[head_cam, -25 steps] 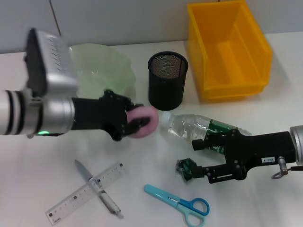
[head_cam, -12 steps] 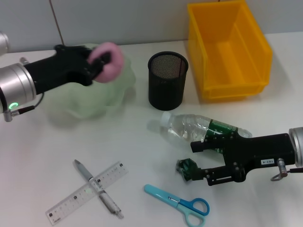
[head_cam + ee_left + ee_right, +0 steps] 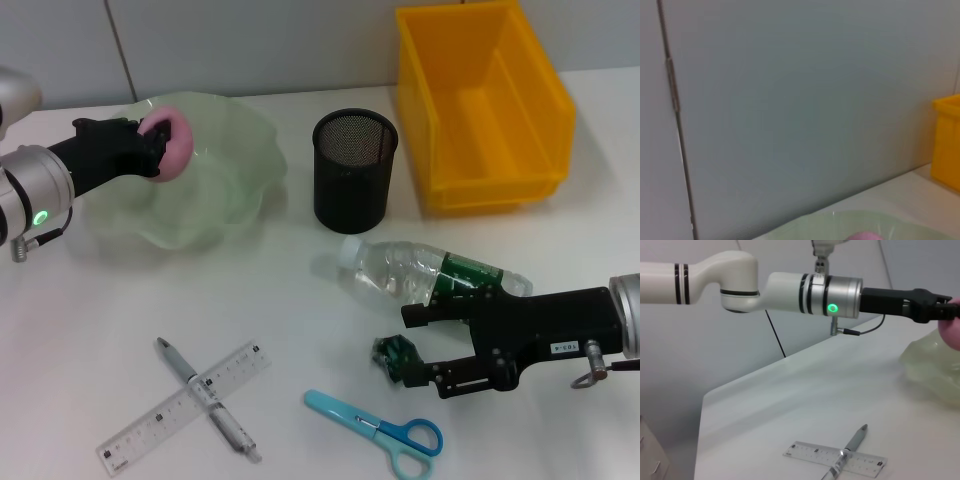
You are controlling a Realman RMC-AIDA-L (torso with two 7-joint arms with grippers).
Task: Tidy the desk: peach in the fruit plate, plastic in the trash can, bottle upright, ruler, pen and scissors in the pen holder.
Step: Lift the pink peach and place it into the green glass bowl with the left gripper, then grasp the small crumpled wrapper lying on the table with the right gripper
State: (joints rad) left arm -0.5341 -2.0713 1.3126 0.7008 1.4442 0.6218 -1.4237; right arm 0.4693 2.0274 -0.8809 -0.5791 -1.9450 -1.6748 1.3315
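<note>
The peach [image 3: 172, 142], pink, is clamped between the fingers of the left gripper [image 3: 150, 140] in the upper left of the head view, above the left part of the pale green fruit plate [image 3: 225, 185]. Half a second ago it was held higher and further right, over the plate's back edge; a second ago it was near frame centre, beside the bottle. The left arm has since drawn back toward the left edge.

The clear bottle [image 3: 415, 272] lies on its side at centre right, unchanged. The black mesh pen holder [image 3: 354, 168] stands upright at upper centre, with the yellow bin [image 3: 480, 110] to its right.

The right gripper [image 3: 412, 338] rests at lower right with its fingers spread wide, the lower finger beside the green crumpled plastic [image 3: 392, 355]; it grips nothing and has not moved noticeably.

The scissors [image 3: 385, 430], ruler [image 3: 185, 408] and pen [image 3: 207, 398], the pen crossing the ruler, lie along the bottom, as before.
</note>
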